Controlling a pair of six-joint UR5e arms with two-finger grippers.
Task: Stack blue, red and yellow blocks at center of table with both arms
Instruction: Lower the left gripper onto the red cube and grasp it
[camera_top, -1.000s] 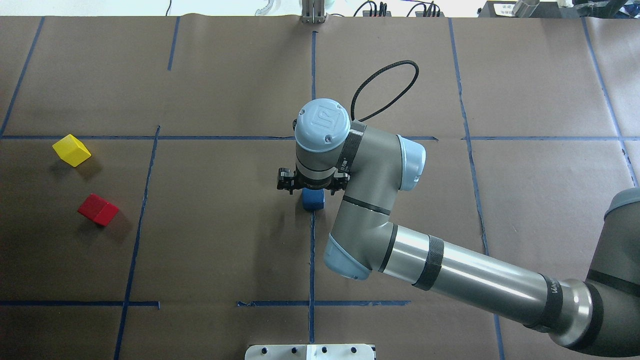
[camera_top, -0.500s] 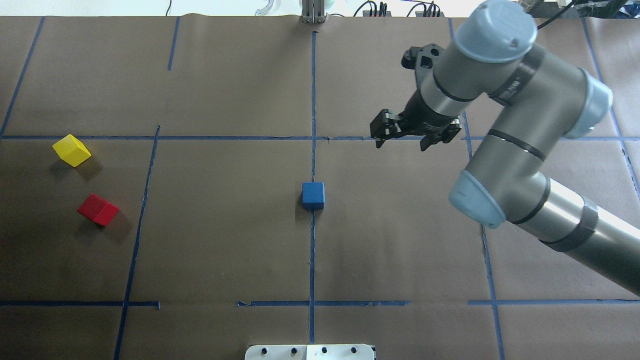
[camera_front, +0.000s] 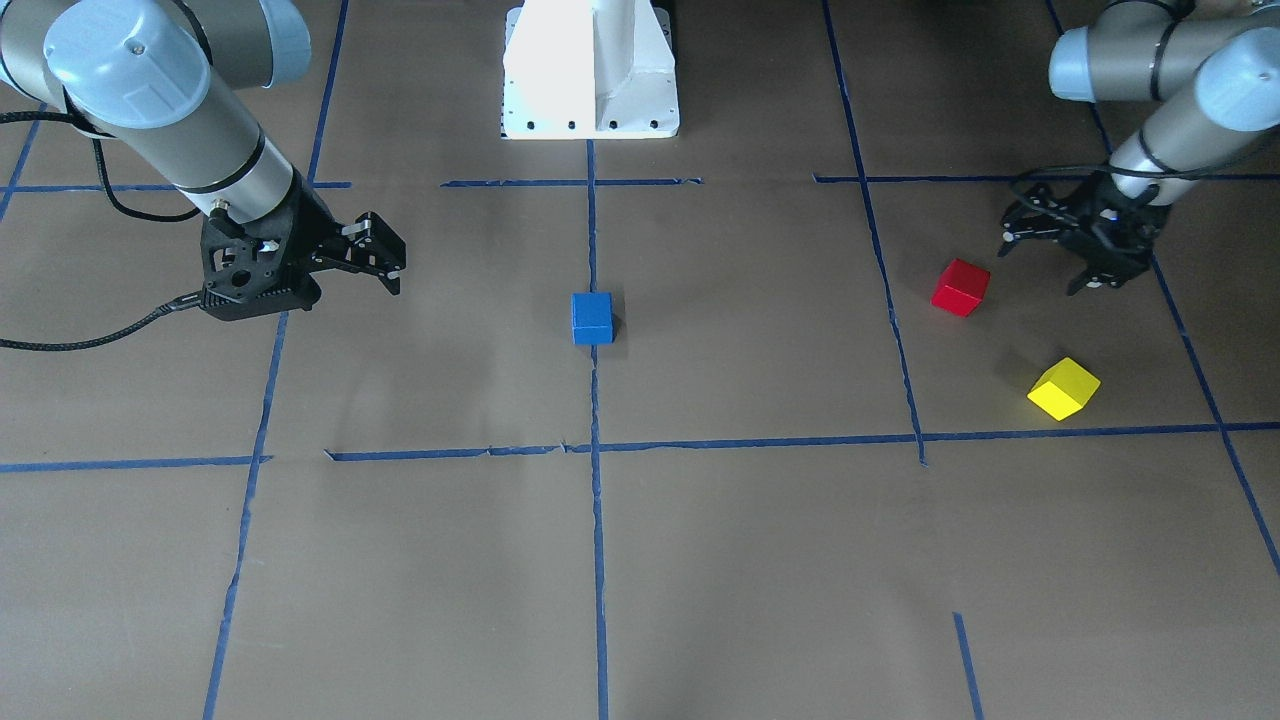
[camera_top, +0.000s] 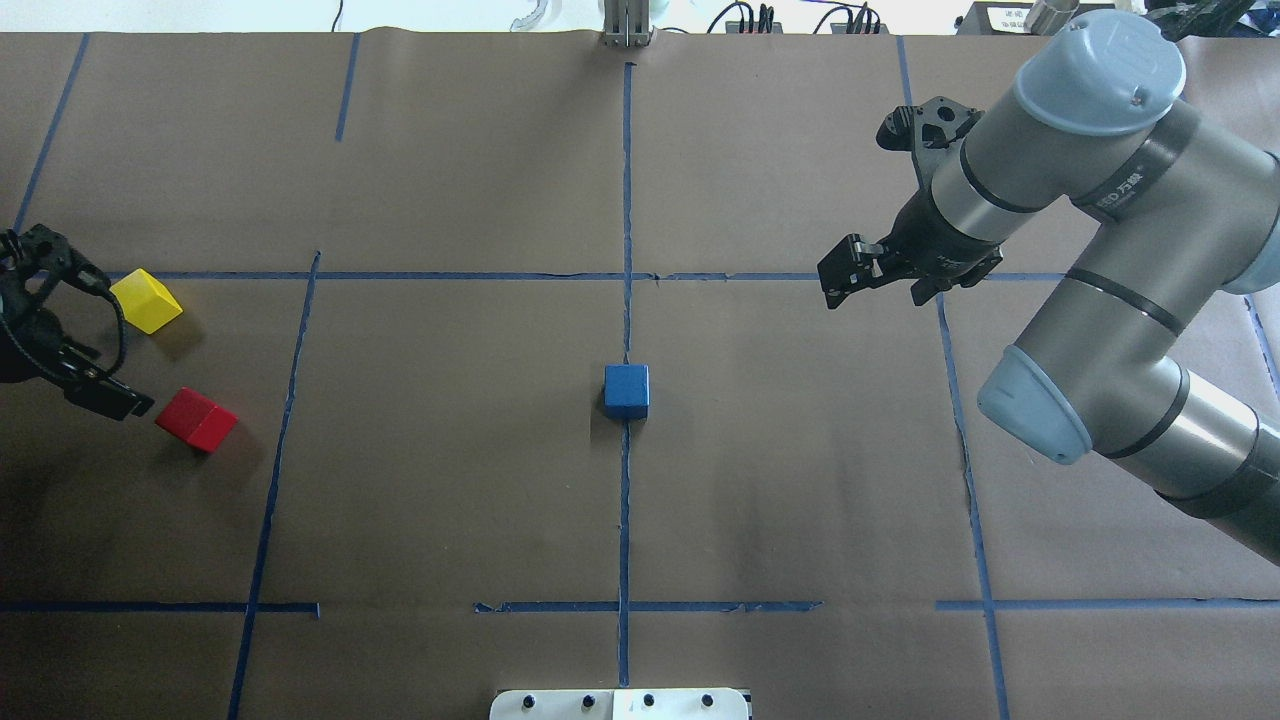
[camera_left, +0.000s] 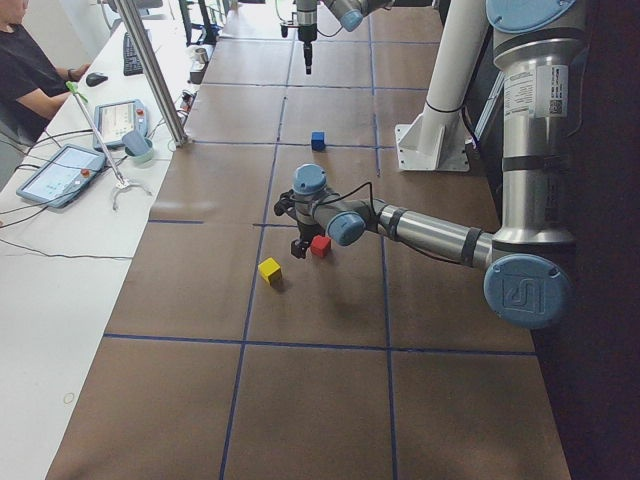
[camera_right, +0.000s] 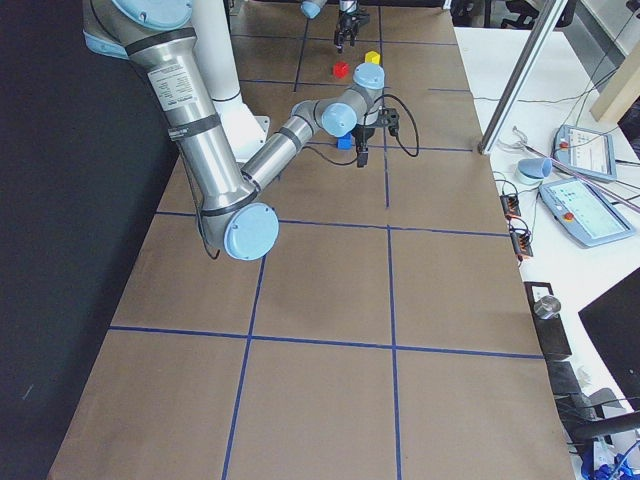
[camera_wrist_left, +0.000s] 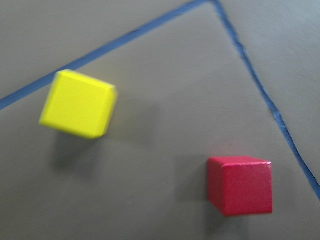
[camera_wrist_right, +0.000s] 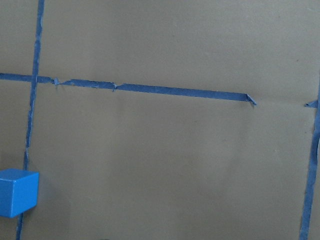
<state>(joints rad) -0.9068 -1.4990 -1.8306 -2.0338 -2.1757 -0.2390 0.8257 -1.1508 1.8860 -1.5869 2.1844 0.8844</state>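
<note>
The blue block (camera_top: 626, 390) stands alone at the table's centre on a blue tape line; it also shows in the front view (camera_front: 592, 317) and at the lower left of the right wrist view (camera_wrist_right: 17, 192). The red block (camera_top: 196, 419) and the yellow block (camera_top: 146, 300) lie at the far left, apart from each other. My left gripper (camera_top: 128, 348) is open and empty, low beside the red block, between the two blocks. The left wrist view shows yellow (camera_wrist_left: 77, 103) and red (camera_wrist_left: 241, 185). My right gripper (camera_top: 872, 295) is open and empty, raised at the back right.
The white robot base (camera_front: 590, 70) stands at the robot's side of the table. Blue tape lines (camera_top: 625, 500) cross the brown paper. A metal pole (camera_left: 150, 70) and tablets (camera_left: 60, 172) stand on the operators' side, where a person sits.
My right gripper left the blue block at the centre and moved up and away to the back right. My left gripper came into view at the left edge, beside the red block.
</note>
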